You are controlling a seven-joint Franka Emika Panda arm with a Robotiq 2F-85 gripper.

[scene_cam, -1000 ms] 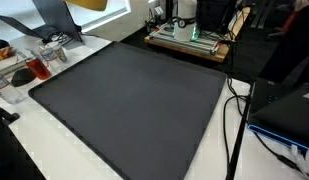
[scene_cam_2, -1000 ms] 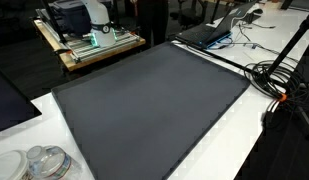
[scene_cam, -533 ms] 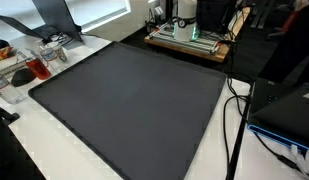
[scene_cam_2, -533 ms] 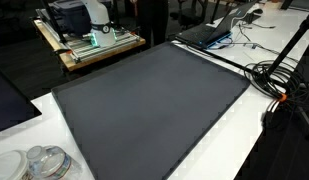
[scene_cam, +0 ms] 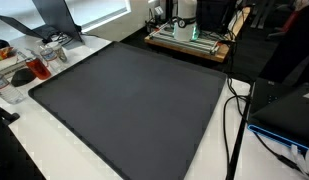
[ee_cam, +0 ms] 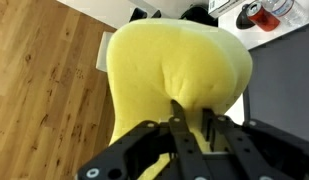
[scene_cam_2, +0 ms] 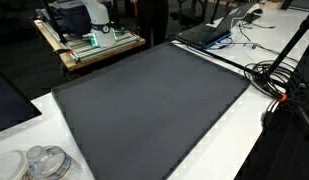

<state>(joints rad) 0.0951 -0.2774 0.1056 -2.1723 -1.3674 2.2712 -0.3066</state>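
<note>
In the wrist view a soft yellow, cushion-like thing [ee_cam: 179,60] fills the middle of the picture. My gripper [ee_cam: 191,120] comes in from the bottom, and its two black fingers [ee_cam: 175,112] press into the lower part of the yellow thing, pinching a fold of it. Wooden floor [ee_cam: 44,80] shows below it on the left, and the corner of the dark mat [ee_cam: 286,85] on the right. Neither the gripper nor the yellow thing appears in the exterior views, where the large dark mat [scene_cam: 134,95] [scene_cam_2: 154,100] lies on the white table.
Glasses and a red item [scene_cam: 25,73] stand at the table's corner; a red can [ee_cam: 256,14] shows from the wrist. A wooden bench with equipment [scene_cam: 189,38] [scene_cam_2: 89,45] stands behind. Cables [scene_cam: 234,110] [scene_cam_2: 279,75], a laptop [scene_cam_2: 209,32] and clear containers [scene_cam_2: 44,162] ring the mat.
A yellow patch at the top edge of an exterior view one second ago has gone out of the frame. The table scene is unchanged.
</note>
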